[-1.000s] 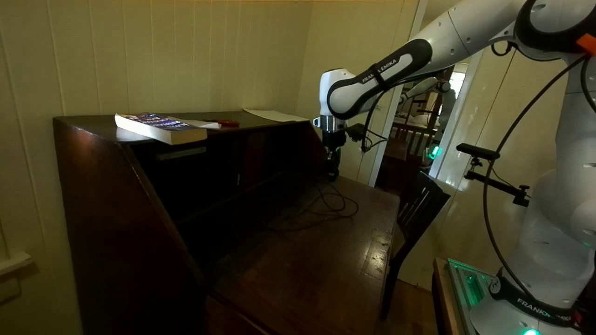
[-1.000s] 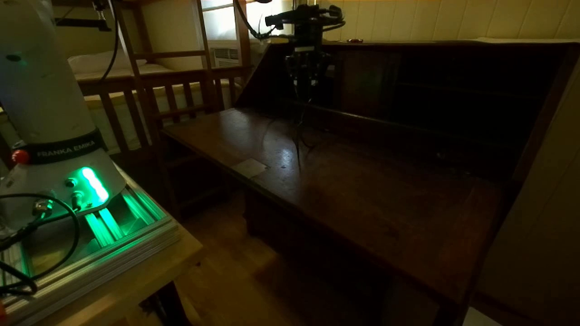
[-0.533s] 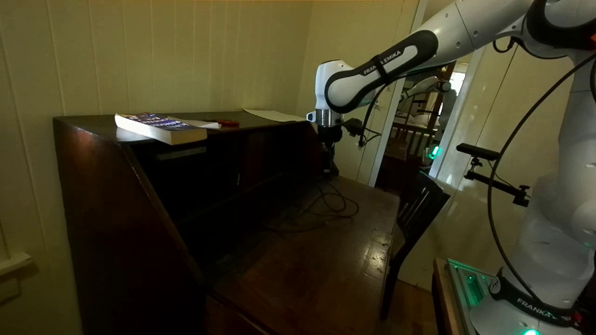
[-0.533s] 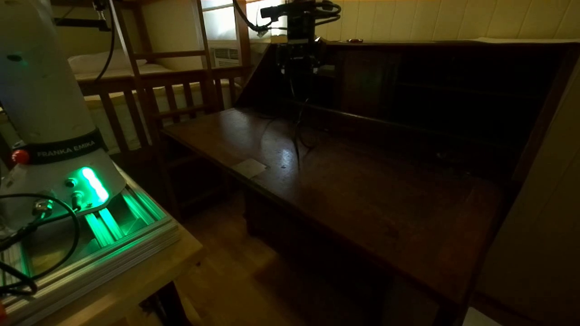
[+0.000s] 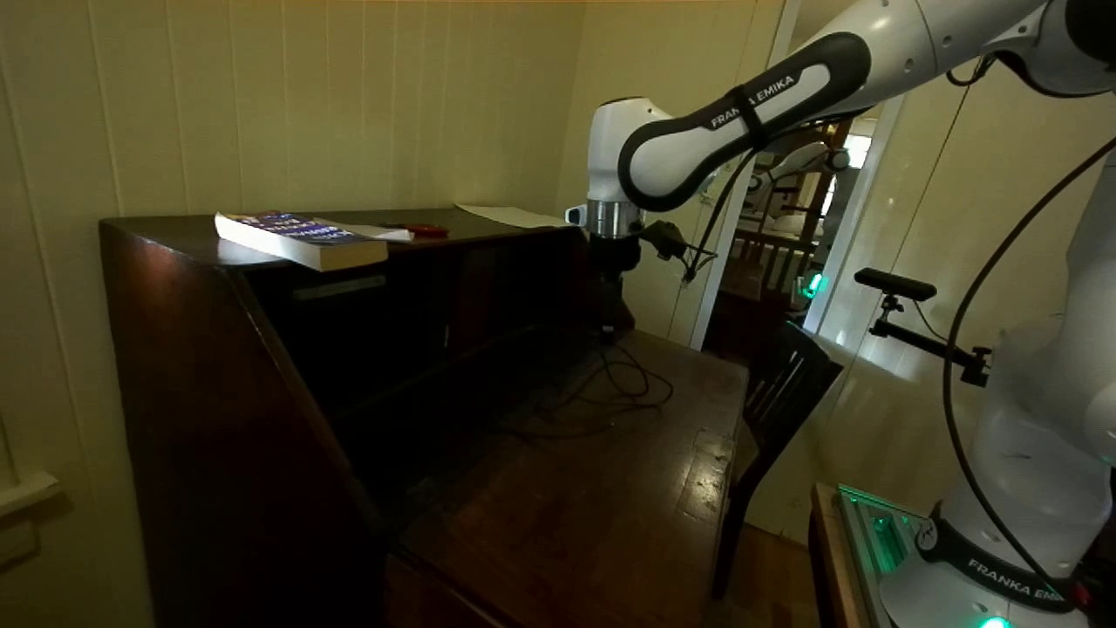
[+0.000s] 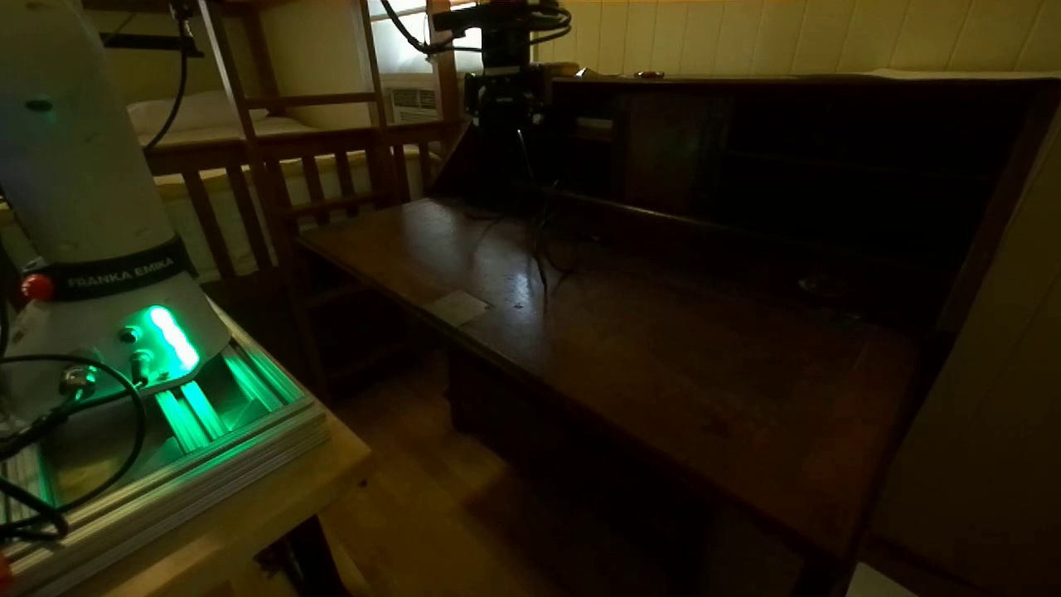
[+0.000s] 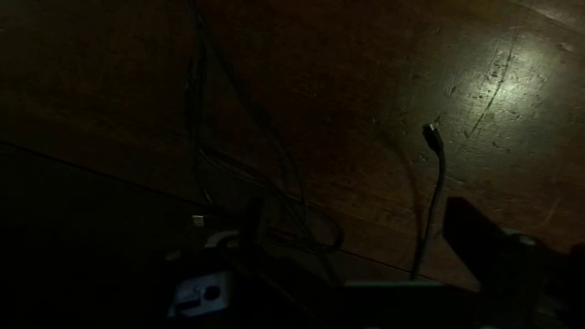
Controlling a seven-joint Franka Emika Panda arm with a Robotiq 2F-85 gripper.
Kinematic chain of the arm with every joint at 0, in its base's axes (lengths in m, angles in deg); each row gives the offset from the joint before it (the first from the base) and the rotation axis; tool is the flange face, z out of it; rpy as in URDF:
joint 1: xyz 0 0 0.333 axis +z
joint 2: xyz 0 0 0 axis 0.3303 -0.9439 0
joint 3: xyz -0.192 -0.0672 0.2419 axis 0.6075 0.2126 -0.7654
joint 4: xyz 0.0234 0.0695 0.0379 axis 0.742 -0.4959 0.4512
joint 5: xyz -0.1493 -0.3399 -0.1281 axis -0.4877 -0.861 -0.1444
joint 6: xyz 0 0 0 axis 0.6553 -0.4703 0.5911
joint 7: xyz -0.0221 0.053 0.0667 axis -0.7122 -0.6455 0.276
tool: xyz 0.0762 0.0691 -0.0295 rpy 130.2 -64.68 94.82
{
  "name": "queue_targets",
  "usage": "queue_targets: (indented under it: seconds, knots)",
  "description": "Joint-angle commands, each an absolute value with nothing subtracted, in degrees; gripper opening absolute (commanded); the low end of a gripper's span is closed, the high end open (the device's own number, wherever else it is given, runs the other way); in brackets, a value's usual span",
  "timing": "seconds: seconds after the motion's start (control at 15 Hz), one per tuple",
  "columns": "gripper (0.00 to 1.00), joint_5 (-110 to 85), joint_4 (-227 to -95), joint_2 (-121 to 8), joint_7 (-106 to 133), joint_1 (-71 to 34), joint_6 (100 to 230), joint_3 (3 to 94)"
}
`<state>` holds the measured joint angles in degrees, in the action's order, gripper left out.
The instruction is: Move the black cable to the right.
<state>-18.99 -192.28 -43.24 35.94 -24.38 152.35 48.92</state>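
"Gripper [image 7: 355, 203]?"
"Fingers [image 7: 462, 230] wide apart, nothing pinched that I can see; cable [image 7: 440, 180] shows between them."
"Which step, then?"
"Grasping, I'd judge, not yet made. Next they should close on that strand, then draw it right."
"And its looks?"
"Black, thin, ending in a bright-tipped plug [image 7: 430, 136]; the rest sprawls in loose loops on the desk [image 5: 567, 523]."

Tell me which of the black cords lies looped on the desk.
The black cable: only its thin loops rest on the desk; the other black cords run beside the robot arm.
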Motion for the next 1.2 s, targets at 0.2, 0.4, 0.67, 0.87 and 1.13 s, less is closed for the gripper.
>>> queue_targets:
  seconds: [0.2, 0.4, 0.67, 0.87, 1.13]
  knots:
    - [1.00, -20.1, -197.2, -42.9, 33.9, -24.5, 157.9, 49.3]
    - [1.00, -20.1, -196.9, -43.0, 33.9, -24.4, 157.9, 49.2]
    - [1.00, -21.1, -201.2, -42.2, 33.6, -23.8, 158.3, 48.6]
    - [1.00, -25.1, -204.4, -43.3, 31.7, -23.5, 161.6, 48.7]
    - [1.00, -41.7, -204.4, -47.9, 20.7, -22.9, 171.8, 50.0]
